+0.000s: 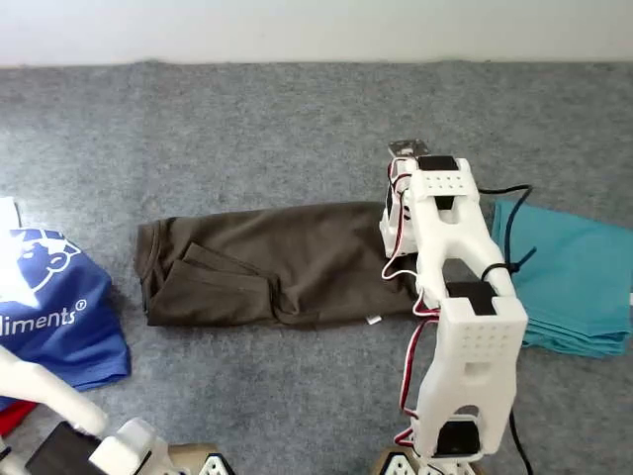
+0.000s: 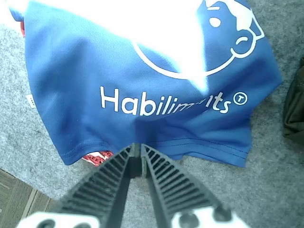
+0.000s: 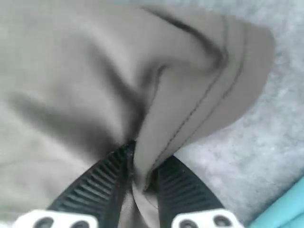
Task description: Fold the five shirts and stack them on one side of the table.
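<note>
At this moment you were partway through, by my judgement, with more left than done. The teal pile lay folded flat at one side of the grey table, next to your right arm, and that read as the start of the stack; whether it held one shirt or more could not be told from its layered edge. The olive shirt was the one in hand: it lay stretched across the middle of the table, its sleeves already turned in so that it made a long narrow band, but it was not yet folded across its length. Your right gripper had its jaws pinched down on a bunched fold of that shirt's hemmed edge, at the end nearest the teal pile. Your left gripper had its jaws pressed together with nothing between them, hanging above the blue shirt without touching it. That blue shirt lay rumpled and unfolded at the far side from the teal pile, with a red shirt peeking out from under its lower hem. So the olive shirt needed its cross folds and a place on the pile, and the blue and red ones looked untouched.
</note>
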Robot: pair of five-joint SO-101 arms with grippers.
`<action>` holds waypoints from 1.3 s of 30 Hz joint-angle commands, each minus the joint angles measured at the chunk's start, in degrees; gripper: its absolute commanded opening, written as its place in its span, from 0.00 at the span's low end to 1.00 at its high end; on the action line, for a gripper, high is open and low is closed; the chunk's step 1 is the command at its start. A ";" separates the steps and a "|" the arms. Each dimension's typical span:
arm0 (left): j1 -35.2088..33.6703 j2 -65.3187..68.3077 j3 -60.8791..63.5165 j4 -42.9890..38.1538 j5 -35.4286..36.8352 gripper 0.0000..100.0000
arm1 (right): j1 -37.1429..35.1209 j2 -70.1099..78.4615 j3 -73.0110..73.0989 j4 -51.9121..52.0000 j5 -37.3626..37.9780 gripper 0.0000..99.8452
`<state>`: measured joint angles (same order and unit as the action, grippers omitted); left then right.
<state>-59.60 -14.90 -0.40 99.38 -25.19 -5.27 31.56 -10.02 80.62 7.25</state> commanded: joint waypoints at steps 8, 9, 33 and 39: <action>0.53 -0.79 -2.15 1.14 0.18 0.02 | 10.42 -18.77 -0.44 8.40 19.60 0.01; 0.53 -0.79 -2.15 1.14 0.18 0.02 | 11.74 -19.91 -0.44 9.01 21.54 0.01; 5.63 -8.35 -1.01 0.97 0.35 0.02 | -30.11 -30.81 -0.53 6.11 18.90 0.01; 5.36 -11.87 4.18 0.97 0.35 0.02 | -34.59 -20.44 -6.15 -4.53 17.14 0.01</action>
<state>-54.24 -23.87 2.86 99.38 -25.19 -38.42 8.09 -11.08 79.65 25.63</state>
